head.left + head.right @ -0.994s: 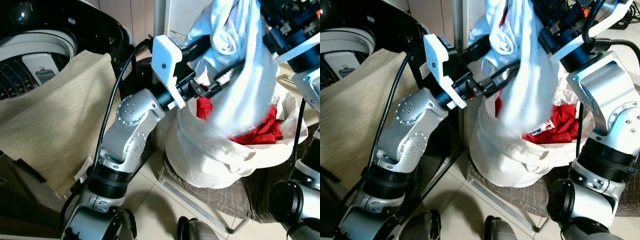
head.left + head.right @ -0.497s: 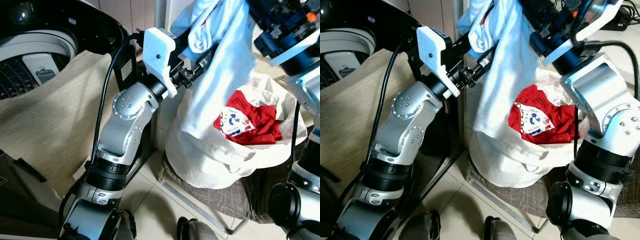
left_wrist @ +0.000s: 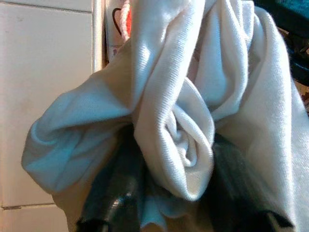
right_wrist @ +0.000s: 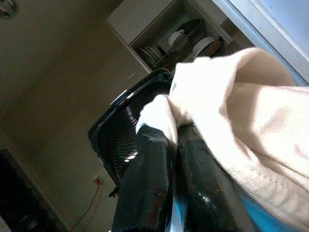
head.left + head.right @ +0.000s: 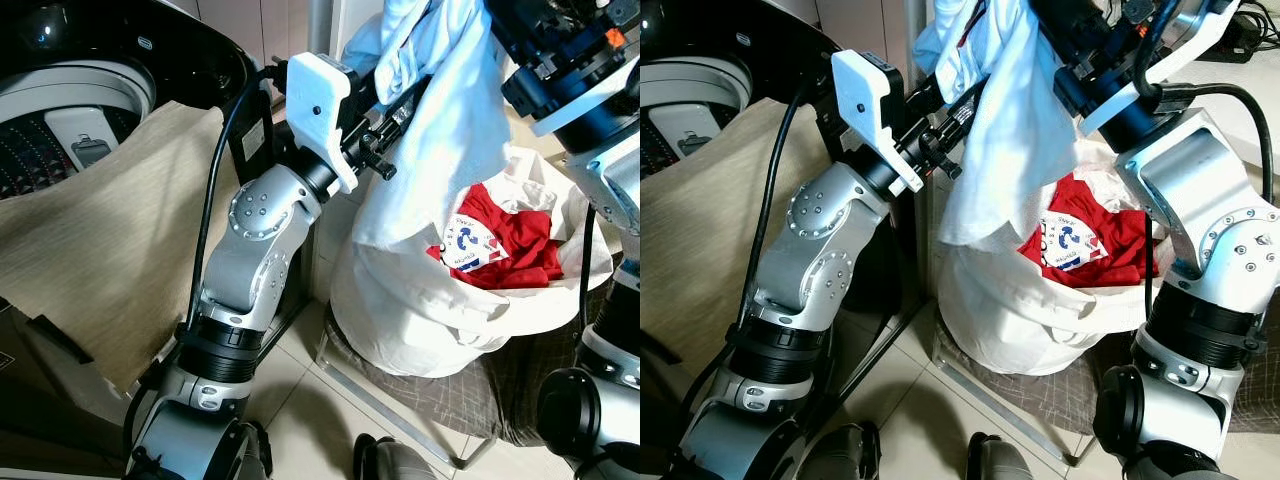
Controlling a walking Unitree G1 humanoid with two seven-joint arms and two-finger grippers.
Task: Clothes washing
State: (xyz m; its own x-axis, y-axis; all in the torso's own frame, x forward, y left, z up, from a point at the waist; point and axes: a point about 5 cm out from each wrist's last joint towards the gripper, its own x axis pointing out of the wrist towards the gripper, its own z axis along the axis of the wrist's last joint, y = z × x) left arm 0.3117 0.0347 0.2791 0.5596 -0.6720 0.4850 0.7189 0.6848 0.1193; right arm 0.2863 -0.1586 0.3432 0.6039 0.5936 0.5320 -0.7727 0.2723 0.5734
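- I am seeing the washing machine (image 5: 75, 95) standing open to the left of the laundry bag (image 5: 430, 310), a beige cloth (image 5: 95, 250) draping over its edge.
- The white garment (image 5: 440, 120) is hanging above the laundry bag, over the red clothes (image 5: 510, 245) inside.
- My right gripper (image 4: 166, 174) is pinching the garment's top.
- My left gripper (image 3: 164, 193) is reaching into its folds; I cannot tell its fingers' state.

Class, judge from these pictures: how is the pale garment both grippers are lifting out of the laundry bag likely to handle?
Probably floppy: the pale garment hangs in loose folds from the right gripper and bunches over the left gripper. It likely weighs little, since two narrow fingers carry it. Its hem may drag on the laundry bag.
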